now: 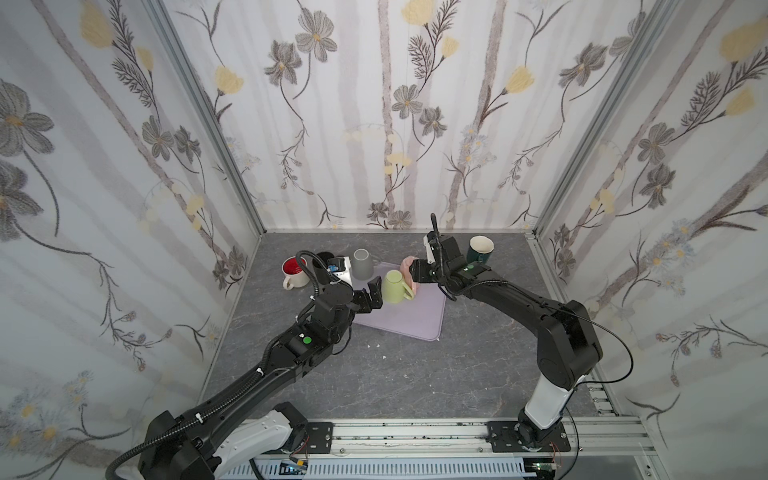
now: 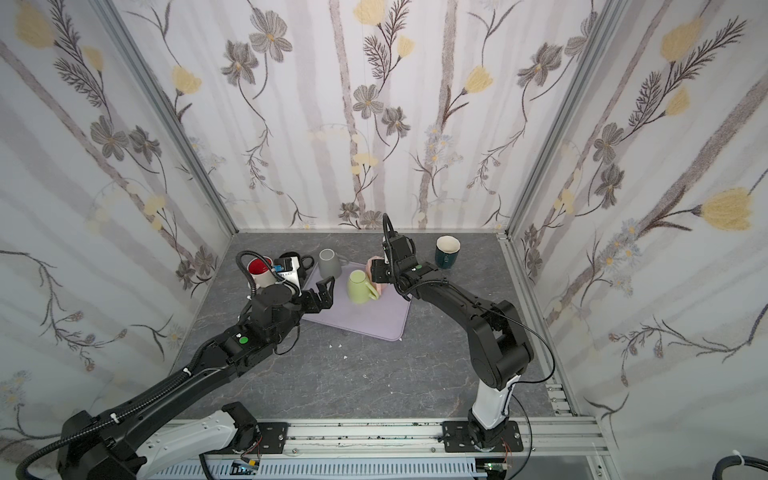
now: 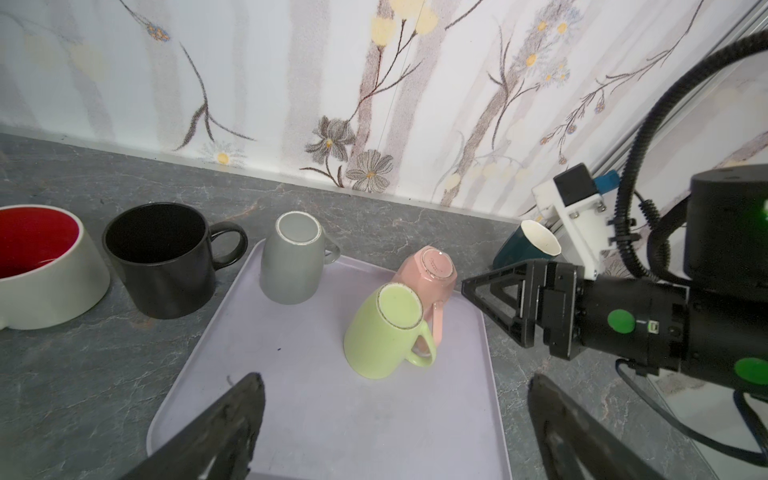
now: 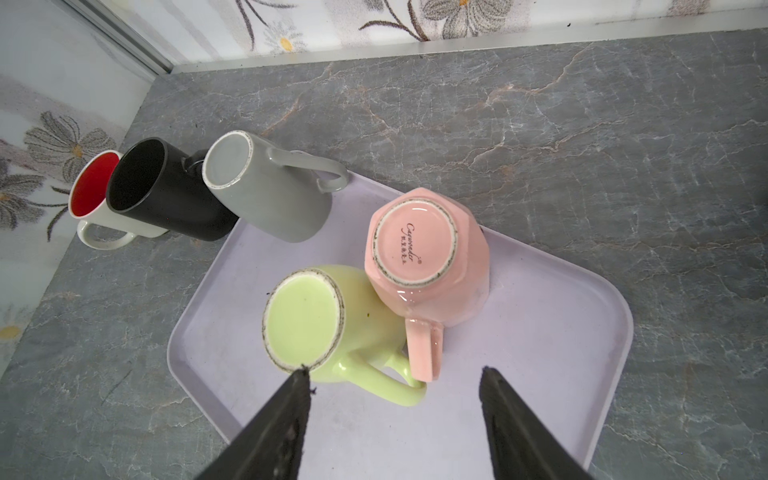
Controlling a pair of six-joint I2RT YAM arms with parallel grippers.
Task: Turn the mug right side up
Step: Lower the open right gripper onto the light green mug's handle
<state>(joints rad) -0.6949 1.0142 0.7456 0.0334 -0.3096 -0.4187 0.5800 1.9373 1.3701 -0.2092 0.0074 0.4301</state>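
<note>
Three mugs stand bottom up on a lavender tray (image 1: 409,322): a grey mug (image 1: 363,264), a green mug (image 1: 395,286) (image 4: 307,320) and a pink mug (image 1: 409,262) (image 4: 419,257). The green and pink mugs touch, with their handles side by side. My left gripper (image 1: 376,293) (image 3: 395,378) is open just left of the green mug and holds nothing. My right gripper (image 4: 394,372) hangs open above the green and pink mugs. In the right wrist view one fingertip (image 4: 301,378) lies beside the green mug's base rim. Nothing sits between its fingers.
Left of the tray stand an upright white mug with a red inside (image 1: 294,268) and an upright black mug (image 1: 322,259). A dark teal mug (image 1: 480,249) stands upright at the back right. Walls close in the table on three sides.
</note>
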